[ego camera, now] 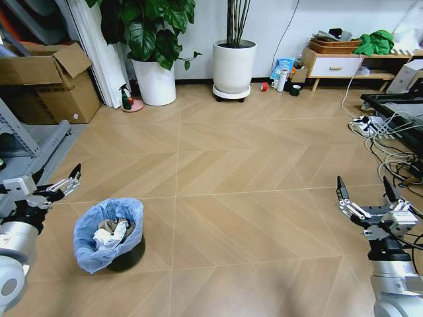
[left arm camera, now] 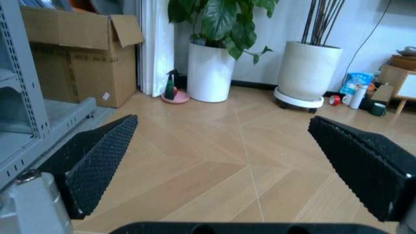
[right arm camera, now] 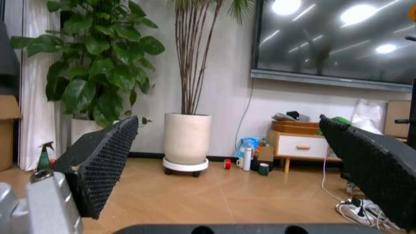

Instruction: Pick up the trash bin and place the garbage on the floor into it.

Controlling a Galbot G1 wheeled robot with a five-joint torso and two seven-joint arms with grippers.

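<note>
You have a wide stretch of tan herringbone wood-look tile floor (ego camera: 251, 198) in front of you, and I can make out no loose litter on it; the far cup, red tape and bottle by the wall are not yours to take. If you drive off hunting for scraps, you risk the tangle of white cables and the power strip (ego camera: 370, 125) along the floor's right edge, which the base or right arm could snag

The small round black trash bin with the crinkly light-blue bag folded over its rim (ego camera: 109, 234) stands near the floor's front-left corner, holding crumpled white tissues (ego camera: 110, 232). The bag is the trap: pinch only plastic and it may slide off the rim or tip the bin, spilling what is inside. It looks light, so a sideways nudge could topple it

Your left gripper (ego camera: 66, 183) hovers just beyond the bin, toward the left edge, jaws spread apart and holding nothing. Your right gripper (ego camera: 362, 191) hangs well apart from it near the front-right, also spread wide and empty
</note>
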